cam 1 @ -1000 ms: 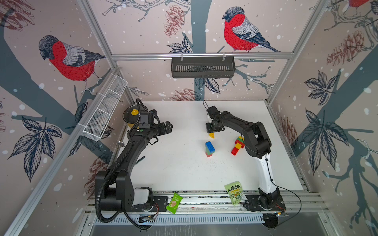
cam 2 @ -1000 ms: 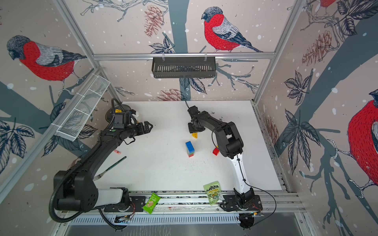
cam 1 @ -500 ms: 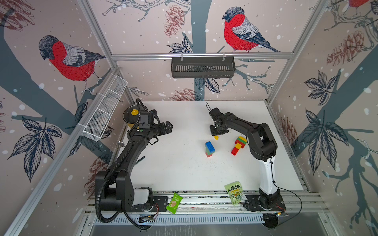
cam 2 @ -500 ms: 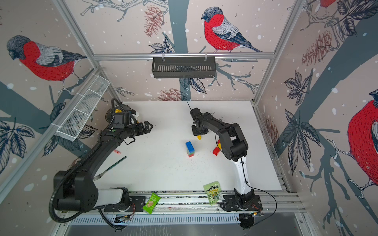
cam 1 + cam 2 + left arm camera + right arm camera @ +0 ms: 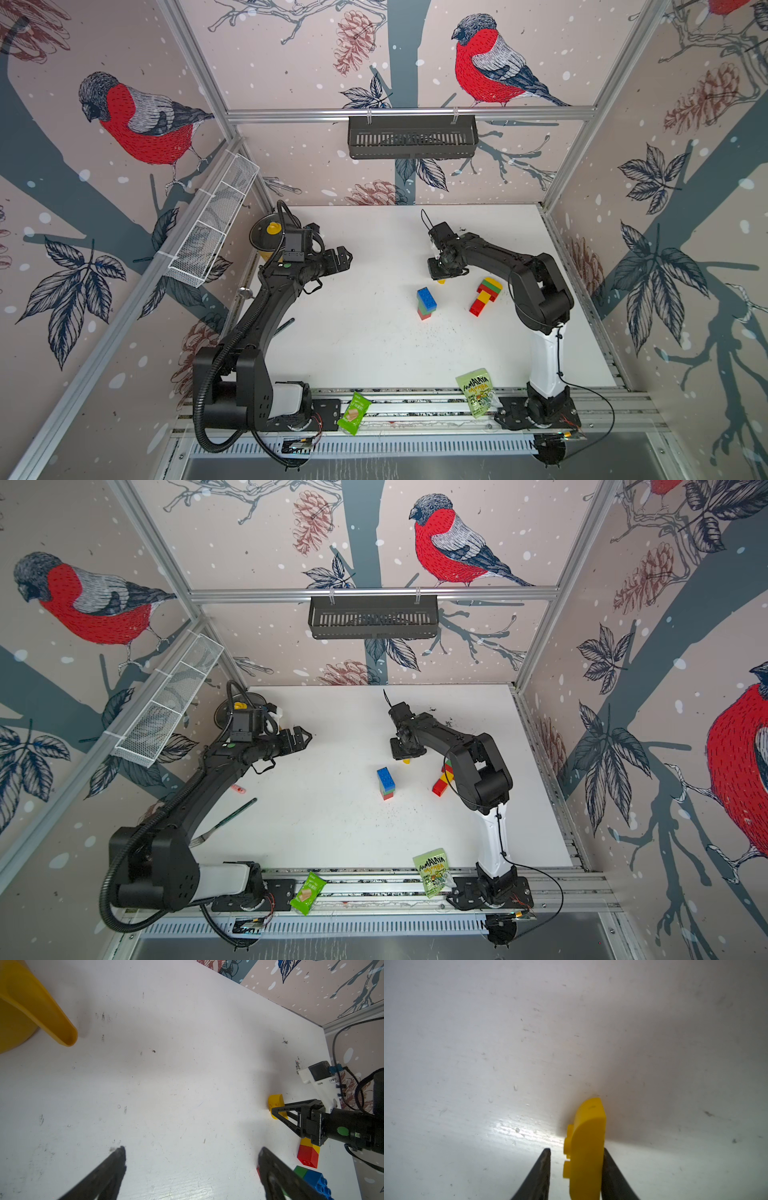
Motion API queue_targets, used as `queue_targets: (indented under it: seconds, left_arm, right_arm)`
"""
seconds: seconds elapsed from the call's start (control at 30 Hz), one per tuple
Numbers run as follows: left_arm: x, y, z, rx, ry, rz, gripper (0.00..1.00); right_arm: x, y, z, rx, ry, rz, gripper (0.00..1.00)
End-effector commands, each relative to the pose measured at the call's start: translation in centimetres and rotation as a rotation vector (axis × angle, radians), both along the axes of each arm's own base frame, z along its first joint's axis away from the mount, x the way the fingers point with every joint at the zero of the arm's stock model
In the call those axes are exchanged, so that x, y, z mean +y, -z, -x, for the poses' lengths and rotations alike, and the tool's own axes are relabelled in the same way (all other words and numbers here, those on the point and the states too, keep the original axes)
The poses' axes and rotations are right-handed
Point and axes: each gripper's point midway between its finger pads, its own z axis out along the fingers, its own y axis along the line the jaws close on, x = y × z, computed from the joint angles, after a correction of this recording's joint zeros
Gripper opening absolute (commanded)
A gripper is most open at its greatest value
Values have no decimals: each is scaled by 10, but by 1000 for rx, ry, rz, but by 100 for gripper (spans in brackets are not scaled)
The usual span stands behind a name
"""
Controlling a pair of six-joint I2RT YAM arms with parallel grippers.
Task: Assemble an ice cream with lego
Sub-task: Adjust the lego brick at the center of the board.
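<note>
Right pincer narrower around yellow brick

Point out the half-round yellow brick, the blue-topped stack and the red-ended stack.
half-round yellow brick (image 5: pixel 588 1147): right wrist view, its smooth face.
blue-topped stack (image 5: pixel 427 297): a top view, its blue brick.
red-ended stack (image 5: pixel 477 308): a top view, its red end.

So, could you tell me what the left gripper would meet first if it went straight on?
Probably the bare white table: the left gripper, fingers wide open, aims at open tabletop well short of the yellow half-round brick, though depth is unclear.
</note>
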Motion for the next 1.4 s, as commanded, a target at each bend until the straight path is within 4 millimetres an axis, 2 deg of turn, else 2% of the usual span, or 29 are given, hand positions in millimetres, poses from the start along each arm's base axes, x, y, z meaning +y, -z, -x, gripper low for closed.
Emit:
queue_targets:
  seconds: [0.0, 0.13, 0.23, 0.3, 0.47, 0.5, 0.67, 0.83, 1.07, 1.23, 1.37]
  left_arm:
    - [0, -6, -3, -23, 2, 3, 98]
    - [0, -8, -4, -31, 0, 5, 98]
    - [0, -9, -4, -32, -2, 9, 98]
    - [0, -10, -4, -37, -2, 10, 99]
    - [-1, -13, -4, -41, -3, 21, 99]
    - [-1, -13, -4, -43, -4, 21, 98]
    - [-2, -13, -3, -46, -2, 28, 98]
    - [-3, -14, -3, -46, 1, 34, 98]
    - [-3, -14, -3, -50, -1, 34, 98]
    - [-4, -15, -4, -49, 5, 41, 98]
    - [-8, -23, -4, -64, 17, 67, 98]
  right_arm:
    - [0, -1, -1, -3, 2, -15, 35]
    - [-9, 0, -2, -2, 13, -18, 31]
    - [-7, -7, -3, -8, 9, -86, 26]
    - [-1, -18, -2, -19, -11, -168, 22]
    - [19, -51, 9, -7, -82, -515, 21]
    - [19, -51, 13, 10, -85, -570, 21]
    - [6, -33, 23, 80, -72, -661, 21]
    - [-4, -24, 31, 119, -55, -733, 23]
    - [-26, -5, 35, 149, 25, -714, 28]
    - [-44, 5, 30, 139, 88, -649, 44]
    - [-62, 11, 22, 111, 134, -513, 57]
